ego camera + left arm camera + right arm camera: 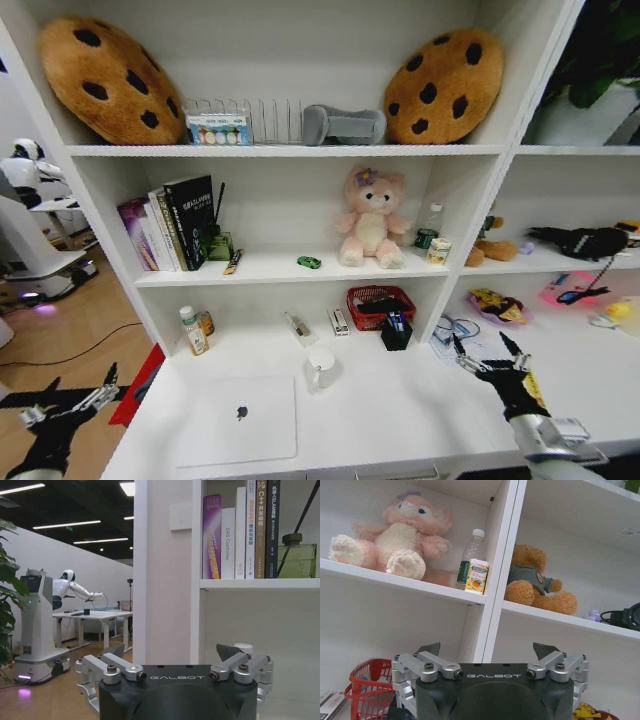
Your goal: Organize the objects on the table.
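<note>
A closed silver laptop [238, 420] lies flat at the lower left of the head view, on the white desk [400, 410], its near edge just beside the desk's front lip. Behind it, toward centre frame, stand a white mug [321, 367], a black pen holder [396, 332] and a red basket [379, 306] whose contents are too tangled to make out. A tiny green toy car [309, 262] sits on the middle shelf beside a pink plush bear [371, 216]. A small bottle [193, 331] stands at the desk's back left corner.

The left gripper [78, 397] hangs at the lower left, off the desk's side edge and over the wooden floor, its fingers spread and holding nothing; its arm is cut off by the frame. The right gripper [487, 352] hovers at the lower right above the desktop, fingers likewise splayed and empty, with open white surface between it and the mug. In the right wrist view a brown teddy [536, 579] slumps on a shelf, and the basket is clipped by the frame's corner.
</note>
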You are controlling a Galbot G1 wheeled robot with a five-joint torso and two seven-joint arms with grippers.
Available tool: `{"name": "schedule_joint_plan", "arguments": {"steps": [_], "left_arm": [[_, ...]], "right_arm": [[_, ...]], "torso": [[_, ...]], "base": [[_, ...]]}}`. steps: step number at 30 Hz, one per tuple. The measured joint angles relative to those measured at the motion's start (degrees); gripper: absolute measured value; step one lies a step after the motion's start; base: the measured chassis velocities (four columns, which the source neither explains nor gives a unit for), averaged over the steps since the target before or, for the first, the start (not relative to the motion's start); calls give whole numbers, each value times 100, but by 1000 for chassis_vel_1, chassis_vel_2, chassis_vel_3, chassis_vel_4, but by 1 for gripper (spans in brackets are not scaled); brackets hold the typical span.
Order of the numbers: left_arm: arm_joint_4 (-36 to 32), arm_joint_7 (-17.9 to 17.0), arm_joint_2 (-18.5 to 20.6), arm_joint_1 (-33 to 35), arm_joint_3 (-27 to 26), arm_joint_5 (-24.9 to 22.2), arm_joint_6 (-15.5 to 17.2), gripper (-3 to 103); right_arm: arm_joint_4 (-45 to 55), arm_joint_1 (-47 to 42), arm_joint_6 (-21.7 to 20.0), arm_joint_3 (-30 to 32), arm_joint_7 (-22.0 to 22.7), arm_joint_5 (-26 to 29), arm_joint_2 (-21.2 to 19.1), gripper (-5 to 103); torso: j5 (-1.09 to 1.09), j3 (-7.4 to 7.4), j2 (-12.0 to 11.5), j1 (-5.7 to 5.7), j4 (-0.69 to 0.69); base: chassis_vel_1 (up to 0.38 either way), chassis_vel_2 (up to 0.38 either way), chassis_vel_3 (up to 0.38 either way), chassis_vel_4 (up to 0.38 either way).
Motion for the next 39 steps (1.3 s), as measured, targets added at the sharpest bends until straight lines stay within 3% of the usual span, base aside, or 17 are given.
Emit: {"name": "schedule_joint_plan", "arguments": {"steps": [20, 22, 27, 28, 31, 39], "left_arm": [[0, 1, 0, 0, 0, 0, 0, 100], [0, 0, 0, 0, 1, 0, 0, 100], [-1, 1, 0, 0, -1, 0, -1, 100], [0, -1, 0, 0, 1, 0, 1, 100], [0, 0, 0, 0, 0, 0, 0, 100], [0, 0, 0, 0, 0, 0, 1, 100]], "right_arm": [[0, -4, 0, -1, 0, 0, 0, 100], [0, -3, 0, 0, 0, 0, 0, 100], [0, -4, 0, -1, 0, 0, 1, 100], [0, -3, 0, 0, 0, 0, 0, 100], [0, -2, 0, 0, 0, 0, 1, 100], [1, -2, 0, 0, 0, 0, 1, 100]], "torso": [[2, -2, 2, -3, 0], [-7, -1, 1, -3, 0], [9, -2, 2, -4, -2], [-9, -1, 1, -3, 1], [3, -1, 1, -3, 2], [-2, -1, 1, -3, 2]], "base": [[219, -220, -225, 230], [290, -312, -310, 298], [312, -292, -284, 261], [276, -260, -286, 280], [265, -258, -267, 270], [237, -225, -226, 229]]}}
